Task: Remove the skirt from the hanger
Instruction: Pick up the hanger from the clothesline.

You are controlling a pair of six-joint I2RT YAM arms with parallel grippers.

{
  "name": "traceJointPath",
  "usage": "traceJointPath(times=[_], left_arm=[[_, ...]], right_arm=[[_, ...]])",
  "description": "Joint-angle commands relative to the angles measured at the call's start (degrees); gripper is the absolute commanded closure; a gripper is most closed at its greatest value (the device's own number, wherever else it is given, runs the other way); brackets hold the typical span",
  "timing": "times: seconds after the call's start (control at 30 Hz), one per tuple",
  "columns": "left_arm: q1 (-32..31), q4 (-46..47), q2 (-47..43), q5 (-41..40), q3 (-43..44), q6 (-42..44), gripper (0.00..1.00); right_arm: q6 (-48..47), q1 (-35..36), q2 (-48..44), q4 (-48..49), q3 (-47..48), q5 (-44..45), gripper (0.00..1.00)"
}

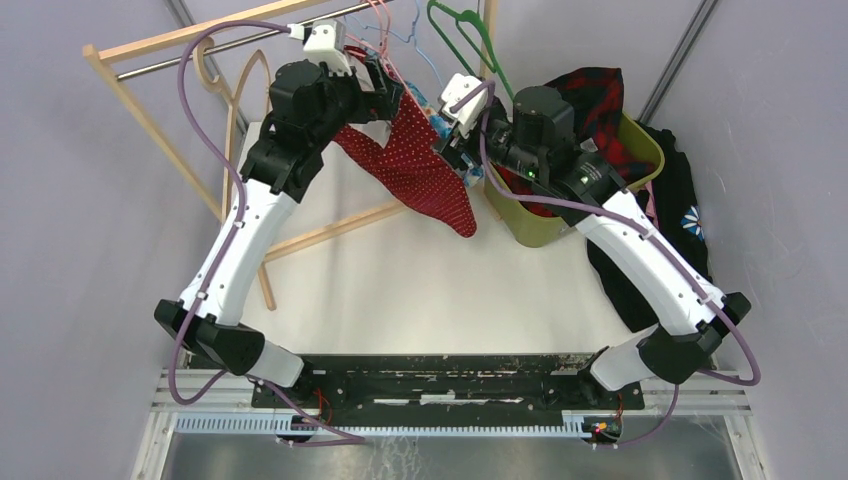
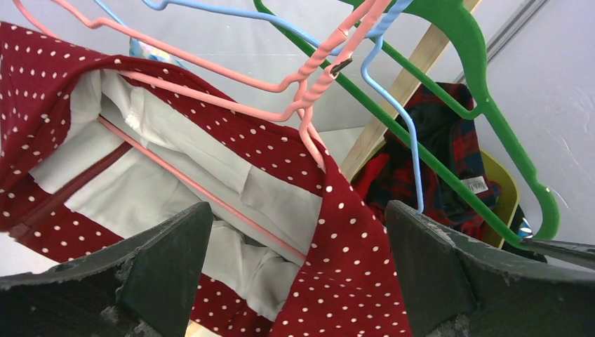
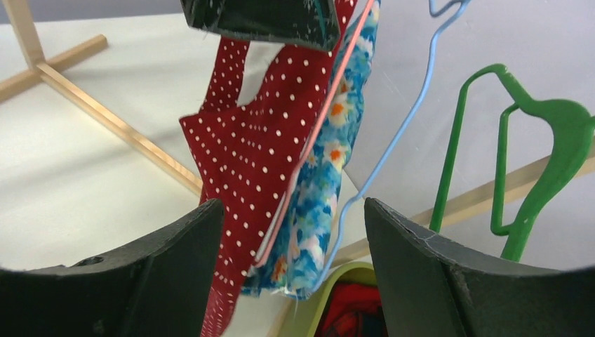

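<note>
The skirt (image 1: 425,170) is dark red with white dots and a pale lining. It hangs on a thin pink hanger (image 2: 319,74) from the rail, with its lower end drooping toward the table. My left gripper (image 2: 296,210) is open at the skirt's (image 2: 351,281) waist; the cloth lies between its fingers without being pinched. My right gripper (image 3: 293,203) is also open. The skirt's (image 3: 245,147) side edge and a blue floral garment (image 3: 316,189) hang between its fingers. From above, the left gripper (image 1: 385,85) and right gripper (image 1: 447,132) flank the skirt's top.
A blue wire hanger (image 2: 414,140) and a green plastic hanger (image 2: 484,105) hang beside the pink one. The wooden rack (image 1: 150,45) stands at the back left, its foot (image 1: 330,228) crossing the table. A green bin (image 1: 540,225) holds plaid clothes (image 1: 600,95). Dark clothes (image 1: 680,200) lie at the right.
</note>
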Motion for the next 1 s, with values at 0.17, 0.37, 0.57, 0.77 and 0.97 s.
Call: traceJointPath(times=[0.17,0.37,0.57,0.77,0.97], left_arm=[[-0.19,2.18,0.5,-3.85,0.68,-3.64,0.01],[-0.2,1.01,-3.64,-6.78,-2.88,-0.54,0.01],[-0.19,1.25,-6.29,-7.38,-5.69,0.16,0.01],[-0.2,1.22,-6.47,-10.16,-8.57,3.97,0.01],[-0.18,0.93,-4.58,-10.65,-8.78,5.59,0.01]], right_arm=[[-2.69,0.12,-3.01,3.98,-2.05,4.77,0.21],[-3.8,0.12,-2.53,4.07,-1.8,5.98,0.21],[-3.29,0.11,-1.64,4.16,-1.65,5.48,0.21],[-3.19,0.09,-1.68,3.94,-1.53,5.46,0.21],[-3.38,0.05,-2.1,3.69,-1.7,5.51,0.21]])
